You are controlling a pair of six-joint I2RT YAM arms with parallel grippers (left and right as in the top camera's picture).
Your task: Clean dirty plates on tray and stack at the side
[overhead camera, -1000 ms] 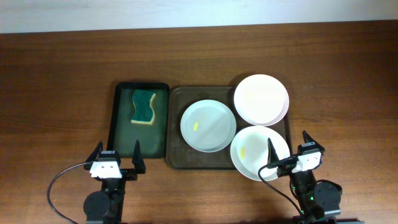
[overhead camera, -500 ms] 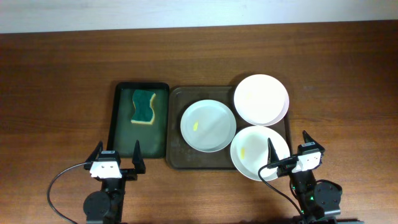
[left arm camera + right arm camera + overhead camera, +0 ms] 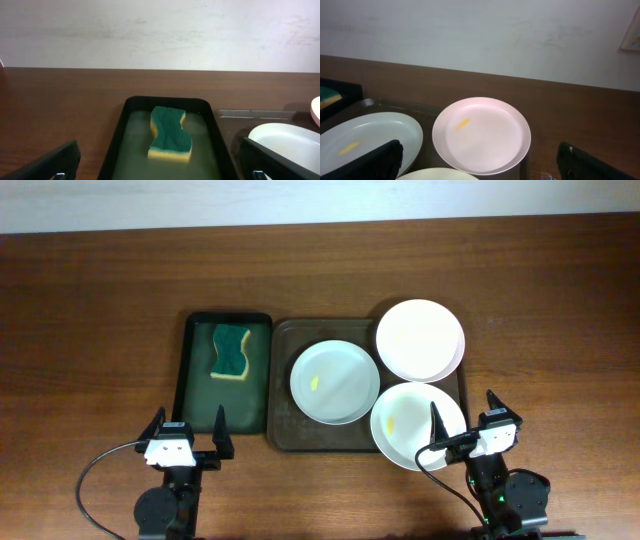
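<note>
Three smeared plates are sitting on the brown tray while both end effectors are hanging open and empty.

The wooden bench point(image 3: 100, 300) is carrying the dark brown tray point(image 3: 285, 435), with a narrower dark green tray point(image 3: 187, 370) lying just beside it on the left. The middle plate point(image 3: 334, 382), the far plate point(image 3: 420, 340) and the near plate point(image 3: 415, 425) are resting on the brown tray, the last two overhanging its rim. A green-and-yellow sponge point(image 3: 231, 350) is lying in the green tray. The left end effector point(image 3: 190, 417) and right end effector point(image 3: 462, 406) are hovering at the near edge, fingers spread wide.
</note>
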